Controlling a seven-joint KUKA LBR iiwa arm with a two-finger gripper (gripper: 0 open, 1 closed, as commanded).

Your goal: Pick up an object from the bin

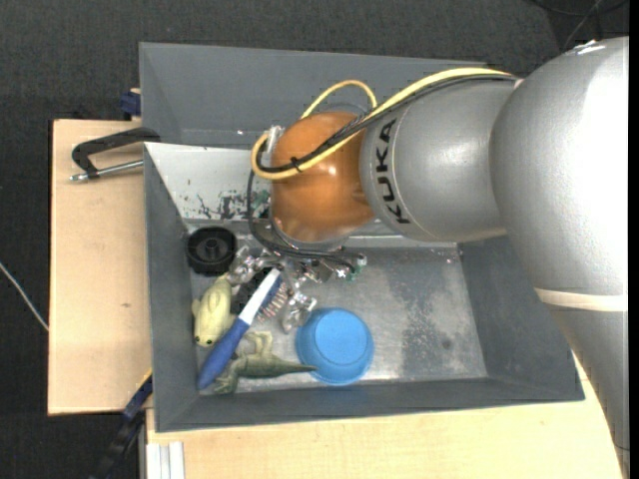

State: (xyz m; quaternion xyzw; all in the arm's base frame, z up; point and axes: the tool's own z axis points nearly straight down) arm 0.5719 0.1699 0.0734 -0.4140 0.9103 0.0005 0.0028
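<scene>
My gripper [292,279] hangs low in the left half of the bin, its metal parts showing just under the orange wrist cover. A blue and white brush [240,325] lies slanted right beside it, its white end touching or nearly touching the metal. A yellow toy animal [211,312] lies to the left of the brush. A blue round cup [335,345] sits just below and right of the gripper. A black round cap [210,249] lies to the upper left. A green toy lizard [257,364] lies along the bin's front wall.
The arm and its orange cover with yellow cable hide the middle and back of the bin. The things are crowded into the front left corner. Bare metal floor shows to the right of the blue cup.
</scene>
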